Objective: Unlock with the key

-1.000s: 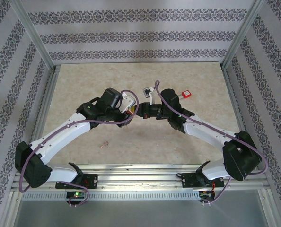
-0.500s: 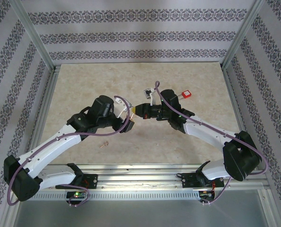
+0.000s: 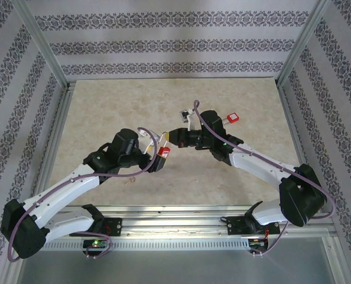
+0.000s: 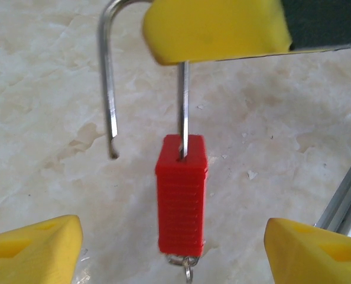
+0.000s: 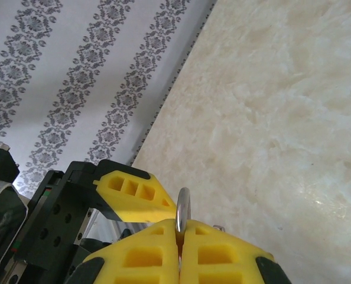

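The red padlock (image 4: pixel 182 195) hangs above mid-surface, its shackle (image 4: pixel 109 89) sprung free: unlocking looks done. Right claw (image 5: pixel 179 228) pinches the shackle; left claw (image 3: pixel 158 158) gapes wide at the padlock's seven o'clock.

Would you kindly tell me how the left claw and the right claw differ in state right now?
The left claw is open, its fingers wide apart and holding nothing; the right claw is shut on the shackle of the red padlock. The left claw's fingers flank the padlock's body without touching it; the right claw's fingers pinch the shackle. Both have yellow fingers and meet above the table.
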Controlling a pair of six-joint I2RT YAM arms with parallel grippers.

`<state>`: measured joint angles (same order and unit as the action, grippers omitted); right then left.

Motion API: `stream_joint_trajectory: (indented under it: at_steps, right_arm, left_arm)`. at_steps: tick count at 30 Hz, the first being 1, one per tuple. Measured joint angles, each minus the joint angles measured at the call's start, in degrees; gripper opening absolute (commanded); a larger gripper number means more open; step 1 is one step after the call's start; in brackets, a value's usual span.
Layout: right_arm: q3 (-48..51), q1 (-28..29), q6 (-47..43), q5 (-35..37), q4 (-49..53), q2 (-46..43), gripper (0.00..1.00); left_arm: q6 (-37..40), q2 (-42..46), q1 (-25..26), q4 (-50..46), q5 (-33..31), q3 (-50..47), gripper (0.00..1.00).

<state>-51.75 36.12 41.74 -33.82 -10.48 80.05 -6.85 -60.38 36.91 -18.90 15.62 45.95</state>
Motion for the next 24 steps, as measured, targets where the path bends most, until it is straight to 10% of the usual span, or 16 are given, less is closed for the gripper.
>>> stream_joint_trajectory:
  at_steps: [24]
  right_arm:
    - [11.82,-2.32,-2.49,20.85,27.54,-14.12,0.0]
  left_arm:
    - [-5.66,9.53,-0.66,1.88,-0.74,-2.97,0.83]
